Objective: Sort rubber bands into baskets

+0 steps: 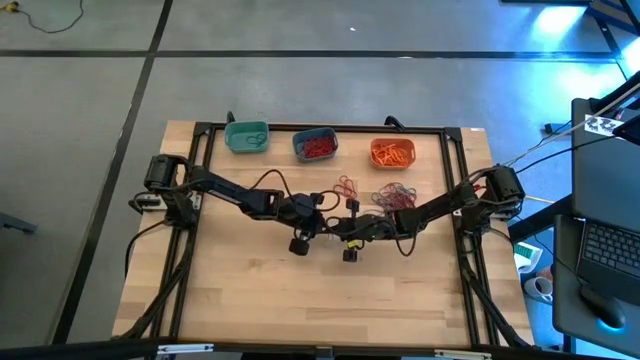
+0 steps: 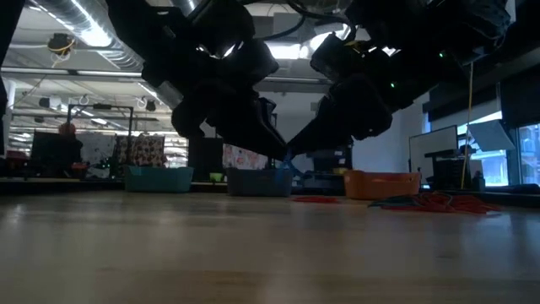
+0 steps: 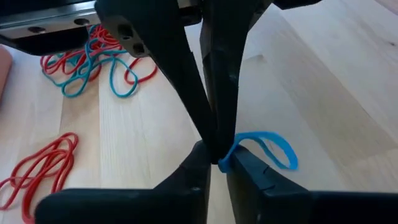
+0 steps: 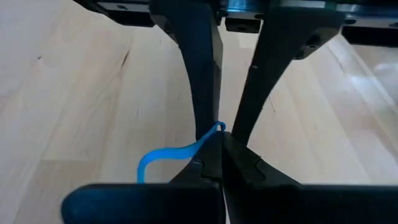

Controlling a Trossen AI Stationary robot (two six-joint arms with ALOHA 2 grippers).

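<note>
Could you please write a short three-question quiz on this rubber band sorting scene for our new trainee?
1. True or false: the left gripper and the right gripper meet at one blue rubber band.
2. Which basket holds red bands: A, the teal basket; B, the slate blue basket; C, the orange basket?
3. Fill in: loose bands lie on the table in two ____.

Key: 1 true; 2 B; 3 piles.
</note>
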